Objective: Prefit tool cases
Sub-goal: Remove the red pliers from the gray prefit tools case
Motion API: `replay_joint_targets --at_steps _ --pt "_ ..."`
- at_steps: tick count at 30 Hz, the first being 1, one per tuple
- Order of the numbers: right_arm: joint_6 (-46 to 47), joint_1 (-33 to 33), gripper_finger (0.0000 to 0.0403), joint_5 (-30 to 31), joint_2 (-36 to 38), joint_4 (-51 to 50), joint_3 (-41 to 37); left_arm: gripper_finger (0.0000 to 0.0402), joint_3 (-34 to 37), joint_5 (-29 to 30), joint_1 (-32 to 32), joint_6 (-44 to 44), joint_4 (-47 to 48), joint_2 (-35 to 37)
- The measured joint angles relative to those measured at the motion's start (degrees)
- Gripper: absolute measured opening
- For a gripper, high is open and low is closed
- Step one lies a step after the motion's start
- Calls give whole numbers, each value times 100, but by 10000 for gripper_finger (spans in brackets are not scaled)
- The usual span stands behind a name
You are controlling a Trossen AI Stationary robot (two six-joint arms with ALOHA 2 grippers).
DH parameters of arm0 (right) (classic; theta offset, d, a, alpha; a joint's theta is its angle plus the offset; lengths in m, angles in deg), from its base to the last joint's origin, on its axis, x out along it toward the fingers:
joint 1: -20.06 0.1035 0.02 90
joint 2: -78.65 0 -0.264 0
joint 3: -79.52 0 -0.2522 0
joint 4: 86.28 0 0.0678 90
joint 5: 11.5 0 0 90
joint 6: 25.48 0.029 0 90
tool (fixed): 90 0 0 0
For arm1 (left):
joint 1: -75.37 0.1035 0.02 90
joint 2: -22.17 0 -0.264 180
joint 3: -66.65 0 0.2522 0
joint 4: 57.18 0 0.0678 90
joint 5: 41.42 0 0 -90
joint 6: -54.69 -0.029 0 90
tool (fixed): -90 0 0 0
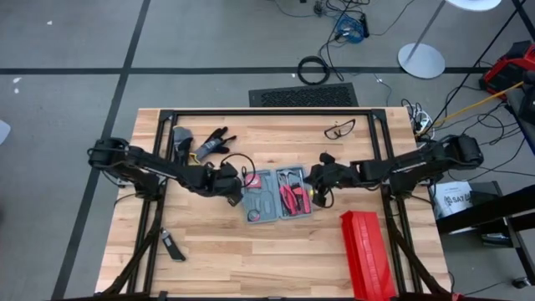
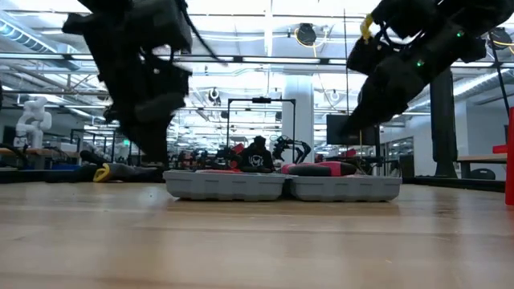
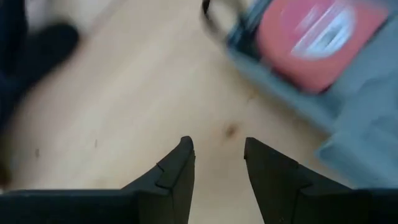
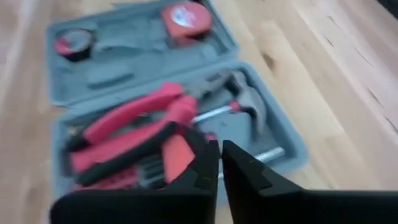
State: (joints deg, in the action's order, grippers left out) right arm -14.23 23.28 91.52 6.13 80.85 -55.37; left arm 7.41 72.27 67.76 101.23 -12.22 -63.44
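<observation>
My right pincer [image 4: 219,163] hangs nearly shut and empty just above the tool case [image 1: 277,194], at its right edge. My left pincer [image 3: 217,163], fingers parted and empty, hovers at the case's left edge. The case lies open mid-desk [image 1: 251,251], red-handled pliers [image 4: 134,127], hammer [image 4: 239,102] and tape measure [image 4: 185,15] seated. Remaining, I judge: closing the lid.

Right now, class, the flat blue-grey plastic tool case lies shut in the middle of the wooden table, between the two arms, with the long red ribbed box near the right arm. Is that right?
One thing is wrong: the flat blue-grey plastic tool case lies open, not shut. The high view shows both halves spread flat with tools inside. It does sit between the arms, with the long red ribbed box near the right arm.
</observation>
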Motion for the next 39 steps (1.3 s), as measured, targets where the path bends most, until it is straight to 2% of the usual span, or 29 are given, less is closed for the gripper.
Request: replay_joint_targets --at_steps 3,6,10,16,19,25,32,35,39 --pt "1 166 55 -3 -92 283 -1 146 0 428 -188 -576 -370 228" --pt "92 286 88 -4 -284 585 -1 146 -4 1109 -393 -1053 -731 471" --pt "329 325 127 8 -662 672 185 146 -7 1702 -523 -1458 -869 742" --pt "370 331 157 9 -1400 593 717 146 -7 1896 -532 -1549 -815 839" --pt "372 327 161 19 -1700 222 1012 146 -7 1898 -533 -1548 -788 800" --pt "588 318 161 59 -2112 -656 1558 146 -8 1886 -565 -1548 -772 794" --pt "676 320 154 92 -2622 -710 1825 146 -9 1879 -566 -1545 -787 794" --pt "660 320 123 52 -2649 -717 1874 146 -9 1878 -567 -1545 -778 794" --pt "587 318 48 -6 -2485 -842 1861 146 -9 1877 -567 -1545 -774 794"
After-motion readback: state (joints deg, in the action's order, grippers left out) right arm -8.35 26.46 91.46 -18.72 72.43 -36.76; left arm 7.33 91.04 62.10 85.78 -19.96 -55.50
